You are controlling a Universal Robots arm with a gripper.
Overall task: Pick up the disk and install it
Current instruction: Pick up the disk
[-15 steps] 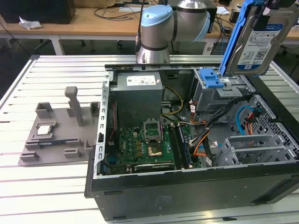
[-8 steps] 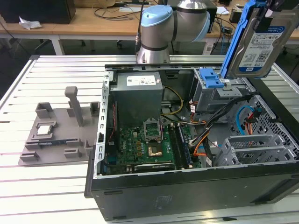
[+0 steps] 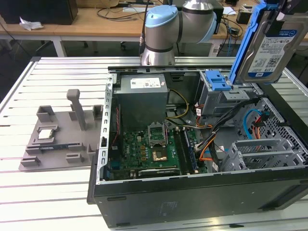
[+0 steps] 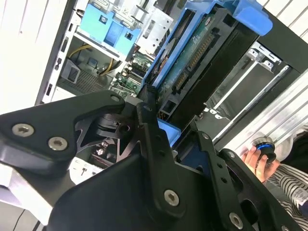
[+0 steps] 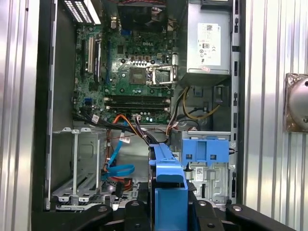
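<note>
One silver blue-railed hard disk [image 3: 269,45] aloft, upper right
Black gripper [image 4: 171,129] jaws grip it over the open black case [image 3: 192,195]; seating, we judge, needs aligned rails

- In the exterior view, the upper end of the disk [image 3: 269,50] is cut off by the top edge.
- The arm [image 3: 178,21] is cut off by the same edge, above its joints.
- The computer case [image 3: 192,197] is cut off at the exterior view's right.
- In the second wrist view, the disk's near end is hidden behind the gripper [image 4: 171,121], whose body is cut off by the bottom edge.
- A hand [image 4: 251,159] is partly covered by the gripper's linkage, and its striped sleeve [image 4: 288,185] is cut off by the picture's edge.
</note>
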